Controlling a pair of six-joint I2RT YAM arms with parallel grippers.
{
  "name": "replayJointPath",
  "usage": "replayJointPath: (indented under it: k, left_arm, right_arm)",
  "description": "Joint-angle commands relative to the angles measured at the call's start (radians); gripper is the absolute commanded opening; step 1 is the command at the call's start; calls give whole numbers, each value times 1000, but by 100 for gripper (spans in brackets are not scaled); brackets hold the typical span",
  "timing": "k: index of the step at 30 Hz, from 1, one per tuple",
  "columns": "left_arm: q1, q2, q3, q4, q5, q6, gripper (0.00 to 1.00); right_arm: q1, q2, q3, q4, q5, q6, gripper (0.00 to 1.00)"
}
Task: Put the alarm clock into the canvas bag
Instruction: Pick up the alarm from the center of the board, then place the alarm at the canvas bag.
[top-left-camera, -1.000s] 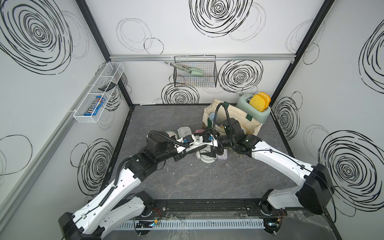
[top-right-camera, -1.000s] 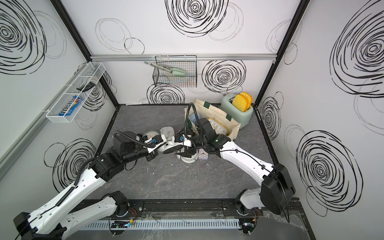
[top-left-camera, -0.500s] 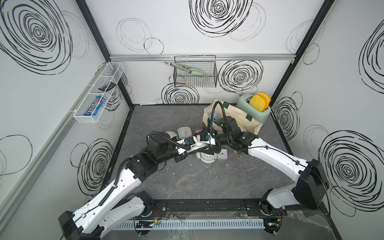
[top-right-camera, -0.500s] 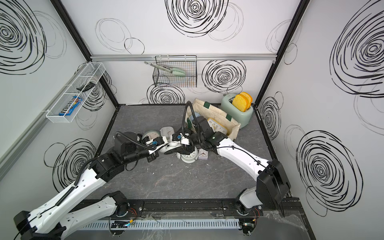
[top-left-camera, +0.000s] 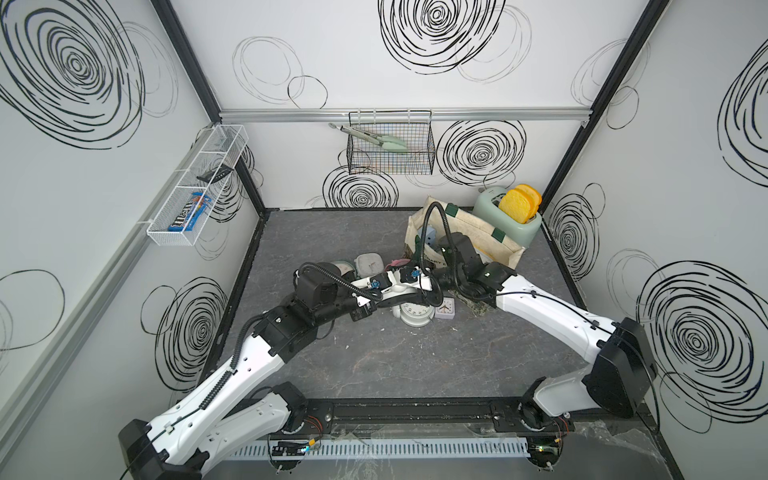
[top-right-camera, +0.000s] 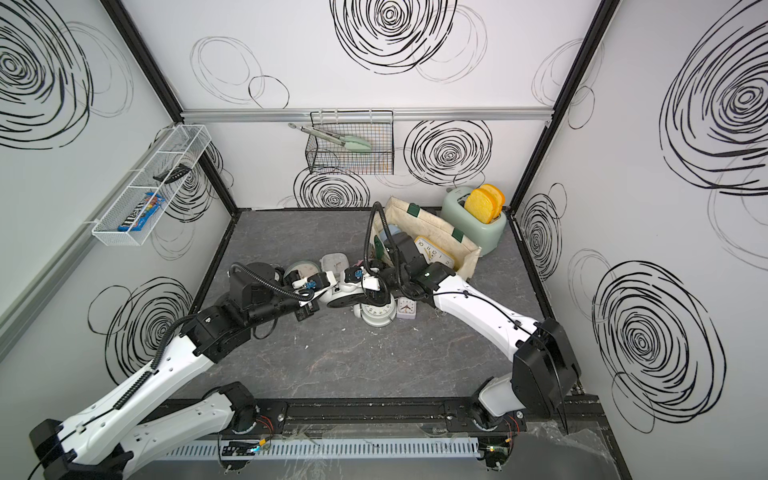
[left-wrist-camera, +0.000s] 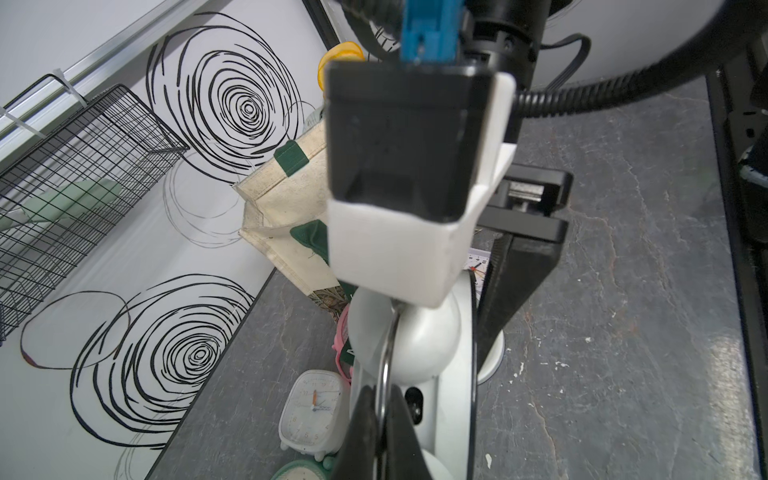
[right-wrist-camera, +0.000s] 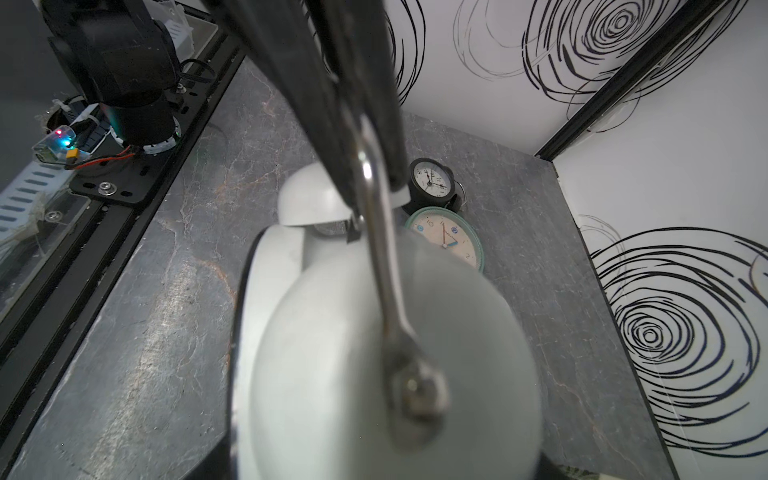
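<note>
— Alarm clock (top-left-camera: 412, 312), the white twin-bell one: where is it?
— Held up in the air between the two grippers, well above the surface (top-left-camera: 374, 365).
— And the left gripper (left-wrist-camera: 380, 432)?
— Pinched tight on the clock's thin metal handle (left-wrist-camera: 388, 345).
— The right gripper (top-right-camera: 375, 299)?
— Its jaws stand apart, one on either side of the clock, with a bell (right-wrist-camera: 374, 332) between them. Whether they press on it, I cannot tell.
— And the bag?
— Open, toward the far right corner of the surface, next to a mint toaster (top-left-camera: 505, 216) holding yellow toast (top-left-camera: 519, 204).
</note>
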Motion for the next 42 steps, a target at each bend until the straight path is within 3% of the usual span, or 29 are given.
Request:
replayJointPath:
  k: [1, 3, 4, 6, 7, 8, 13, 16, 21, 26, 32, 38, 42]
  left_arm:
    - [-4, -2, 5, 166, 15, -13, 0]
    - [-4, -1, 3, 182, 15, -21, 5]
    - [-4, 1, 4, 187, 15, -27, 22]
    - [-4, 7, 9, 197, 11, -53, 68]
    - [-4, 6, 13, 215, 2, -82, 86]
    - [-3, 0, 14, 232, -7, -110, 97]
    - [5, -76, 17, 330, 27, -282, 96]
    - [21, -134, 14, 349, -27, -372, 96]
    - [57, -213, -3, 276, -206, -439, 96]
    - [91, -293, -102, 252, -214, -575, 96]
    - [108, -354, -250, 255, -206, -742, 96]
    - [111, -398, -341, 272, -193, -810, 96]
    - [107, -402, -371, 274, -201, -799, 96]
  right_arm:
    - [4, -22, 11, 11, -16, 19, 44]
    - [3, -32, 3, 24, -16, 34, 34]
    - [2, -37, -2, 31, -13, 44, 27]
    - [2, -49, -11, 49, 0, 60, 21]
    - [0, -57, -19, 69, 6, 77, 20]
    - [-3, -64, -26, 96, 7, 97, 16]
    - [-37, -98, -31, 238, -1, 248, 7]
    - [-42, -126, -20, 281, 9, 294, 0]
    - [-48, -172, 5, 344, 75, 347, 0]
    - [-47, -229, 20, 426, 355, 439, 0]
    - [-80, -249, 78, 343, 767, 525, 0]
    - [-204, -206, 120, 179, 835, 550, 0]
    - [-223, -152, 116, 151, 896, 387, 0]
